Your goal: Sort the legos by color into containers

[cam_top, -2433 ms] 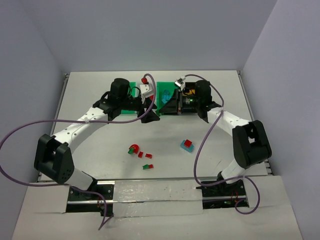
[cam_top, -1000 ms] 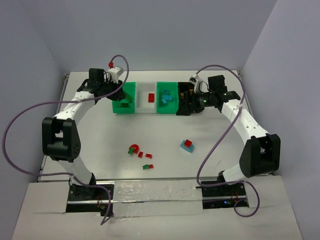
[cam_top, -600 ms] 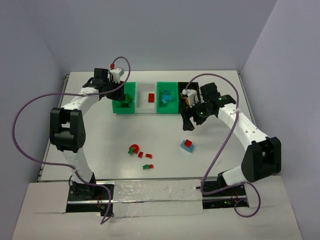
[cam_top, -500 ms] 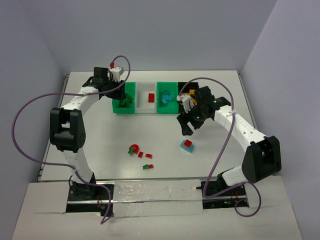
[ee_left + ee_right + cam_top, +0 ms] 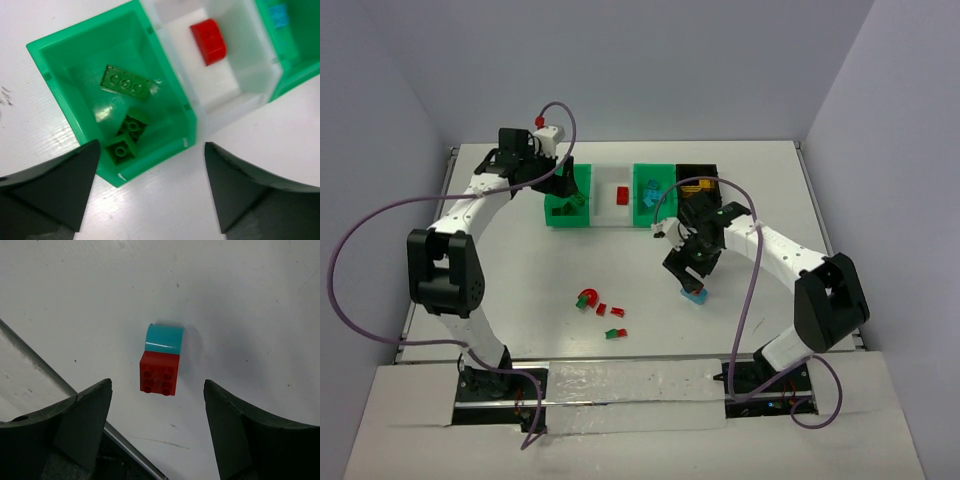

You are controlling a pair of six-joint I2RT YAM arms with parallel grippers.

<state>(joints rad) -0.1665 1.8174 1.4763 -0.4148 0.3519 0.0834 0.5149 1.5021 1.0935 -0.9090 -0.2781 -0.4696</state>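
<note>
Your left tool (image 5: pixel 151 149) apart over green bin (image 5: pixel 50 60) with green bricks (image 5: pixel 125 83), your right tool (image 5: pixel 157 386) apart above red-cyan brick (image 5: pixel 160 362) on desk (image 5: pixel 250 290)

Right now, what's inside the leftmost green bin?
The leftmost green bin holds three green legos: one flat plate, two small bricks. The left gripper covers its back left corner.

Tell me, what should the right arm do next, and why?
Probably lower the right tool and close on the red-and-cyan brick. It lies on the table, roughly centred between the open fingers, untouched and not yet sorted.
</note>
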